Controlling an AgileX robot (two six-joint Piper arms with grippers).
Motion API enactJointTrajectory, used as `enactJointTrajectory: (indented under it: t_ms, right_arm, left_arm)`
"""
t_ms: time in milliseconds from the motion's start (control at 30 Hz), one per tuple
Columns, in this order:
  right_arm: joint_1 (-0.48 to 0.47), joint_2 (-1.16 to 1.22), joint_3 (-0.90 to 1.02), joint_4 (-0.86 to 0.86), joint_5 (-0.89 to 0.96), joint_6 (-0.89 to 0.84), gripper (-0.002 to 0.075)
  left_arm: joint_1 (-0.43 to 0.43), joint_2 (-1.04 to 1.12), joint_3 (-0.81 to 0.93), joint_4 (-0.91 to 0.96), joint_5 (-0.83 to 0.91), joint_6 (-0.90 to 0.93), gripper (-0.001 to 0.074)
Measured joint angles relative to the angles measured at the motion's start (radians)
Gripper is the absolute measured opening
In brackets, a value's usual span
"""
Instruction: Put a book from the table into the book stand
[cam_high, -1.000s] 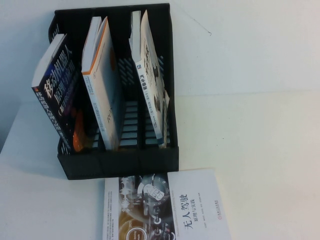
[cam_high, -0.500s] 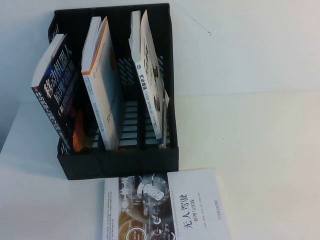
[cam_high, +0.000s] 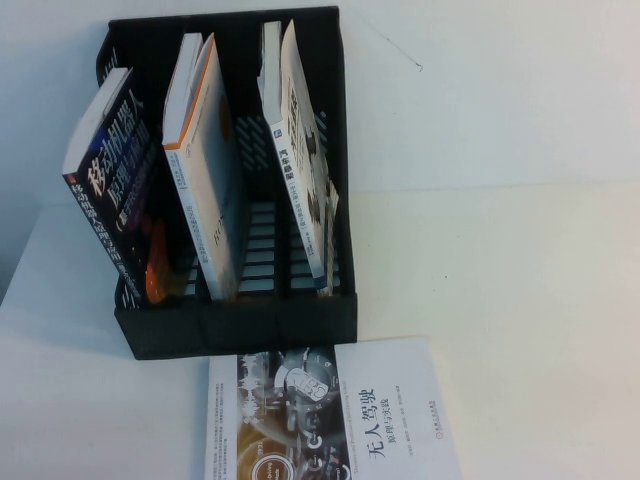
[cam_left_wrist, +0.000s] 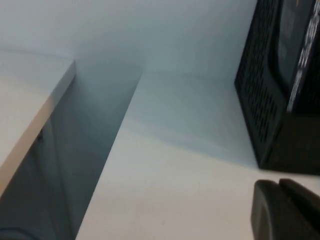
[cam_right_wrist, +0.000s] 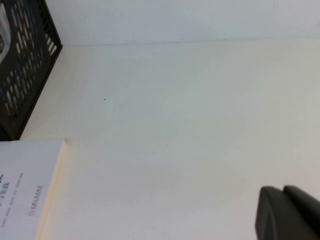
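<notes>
One book lies flat on the bench at the near edge, touching the front wall of the book stand, long axis running along that edge, white half toward the right. I see neither arm from the high camera. Right gripper hangs over bare bench with the book's right edge near it, so I judge the right arm the nearer one. Left gripper sits off the stand's left side. Jaws on both: shut, holding nothing. Three books already stand in the slots.
</notes>
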Motion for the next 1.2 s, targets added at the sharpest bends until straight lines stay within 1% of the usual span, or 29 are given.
enactJointTrajectory:
  t_ms: [100, 167, 267, 600, 800, 867, 1200]
  right_arm:
    - [0.000, 0.000, 0.000, 0.000, 0.000, 0.000, 0.0008]
    - [0.000, 0.000, 0.000, 0.000, 0.000, 0.000, 0.0008]
    - [0.000, -0.006, 0.000, 0.000, 0.000, 0.000, 0.0008]
    - [0.000, -0.008, 0.000, 0.000, 0.000, 0.000, 0.0008]
    - [0.000, -0.008, 0.000, 0.000, 0.000, 0.000, 0.0008]
    - [0.000, -0.008, 0.000, 0.000, 0.000, 0.000, 0.0008]
    - [0.000, -0.008, 0.000, 0.000, 0.000, 0.000, 0.0008]
  left_arm:
    - [0.004, -0.025, 0.000, -0.054, 0.136, 0.149, -0.0003]
    - [0.006, -0.028, 0.000, -0.065, 0.155, 0.205, -0.0003]
    - [0.006, -0.028, 0.000, -0.072, 0.157, 0.235, -0.0003]
    - [-0.012, -0.028, 0.000, -0.084, 0.143, 0.188, -0.0003]
    - [-0.090, -0.028, 0.000, -0.078, 0.159, 0.185, -0.0003]
    - [-0.101, -0.028, 0.000, -0.076, 0.159, 0.187, -0.0003]
    - [-0.101, -0.028, 0.000, -0.074, 0.160, 0.189, -0.0003]
